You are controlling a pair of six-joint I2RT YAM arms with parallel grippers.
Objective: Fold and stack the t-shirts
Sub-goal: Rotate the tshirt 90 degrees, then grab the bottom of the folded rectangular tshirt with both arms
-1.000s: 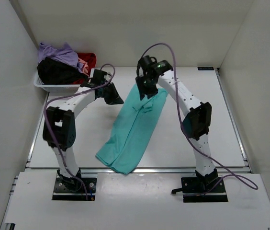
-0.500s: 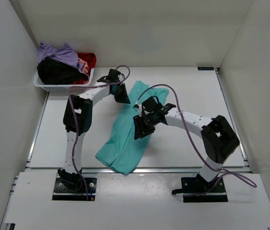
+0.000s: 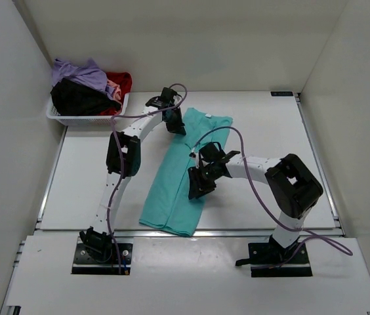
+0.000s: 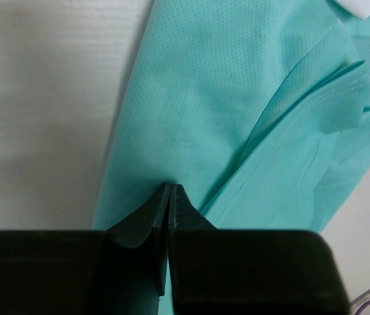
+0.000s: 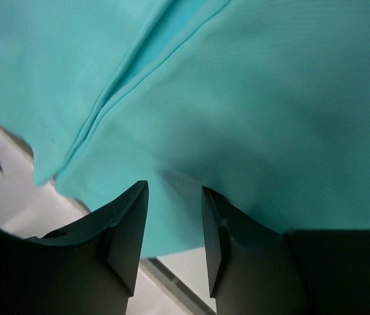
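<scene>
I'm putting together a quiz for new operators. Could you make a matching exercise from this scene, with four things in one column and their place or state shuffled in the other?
Things:
1. teal shirt
2. purple shirt
3. left gripper
4. right gripper

Place or state:
A. open, over teal cloth
B. on top of the pile in the basket
C. stretched out on the table
D. shut, at the teal shirt's far end

Pairs: 1-C, 2-B, 3-D, 4-A
</scene>
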